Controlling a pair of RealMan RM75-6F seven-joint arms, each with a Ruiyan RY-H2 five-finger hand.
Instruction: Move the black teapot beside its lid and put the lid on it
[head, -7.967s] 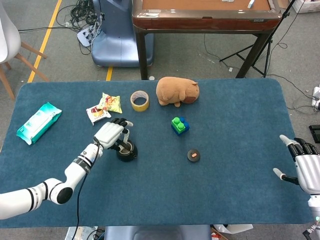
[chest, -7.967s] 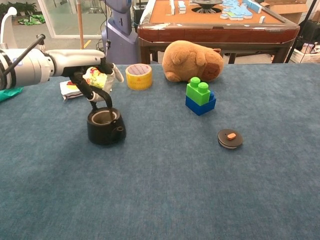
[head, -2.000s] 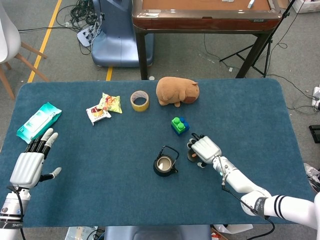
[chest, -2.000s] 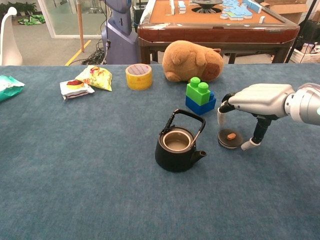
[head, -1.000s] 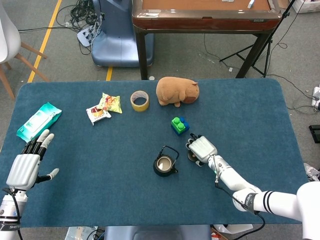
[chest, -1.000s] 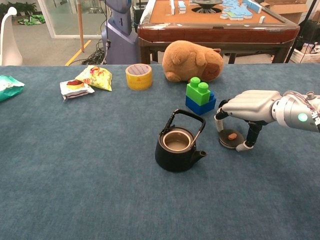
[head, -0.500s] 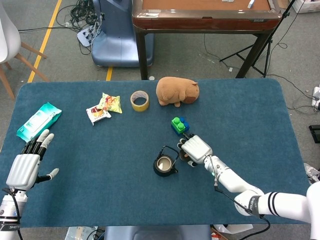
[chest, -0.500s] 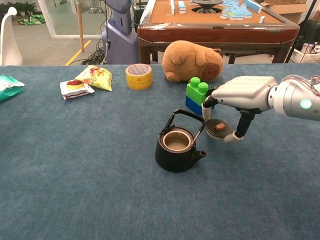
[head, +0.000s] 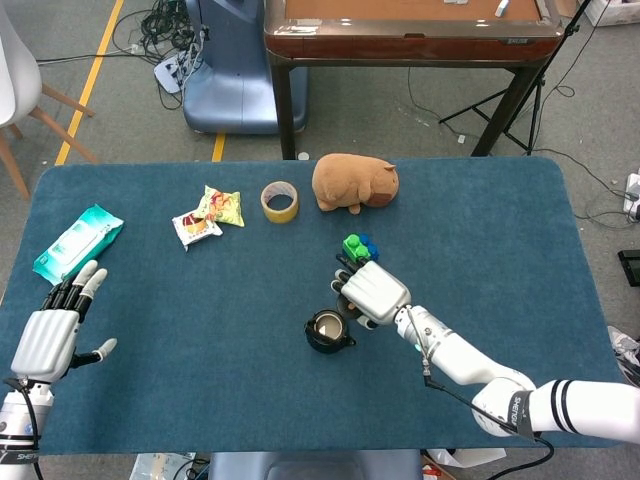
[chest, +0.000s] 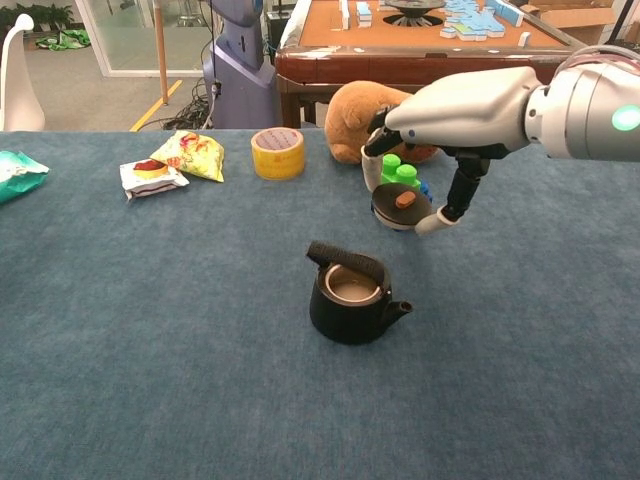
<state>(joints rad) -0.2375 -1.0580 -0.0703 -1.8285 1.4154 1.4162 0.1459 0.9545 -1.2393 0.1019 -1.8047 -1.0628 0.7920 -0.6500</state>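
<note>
Teapot (chest: 350, 293), black: open-topped on blue table (chest: 150, 350), handle folded over rim. Lid (chest: 401, 208), orange knob: pinched in fingers of right hand (chest: 460, 115), held in air above and just right of teapot. Left hand (head: 50, 335): far left of teapot, fingers spread, holding nothing.

From the head view the right hand (head: 374, 293) hides the lid (chest: 400, 208) entirely; the left hand (head: 52, 335) lies outside the chest view; the building blocks (chest: 400, 175) are partly covered
</note>
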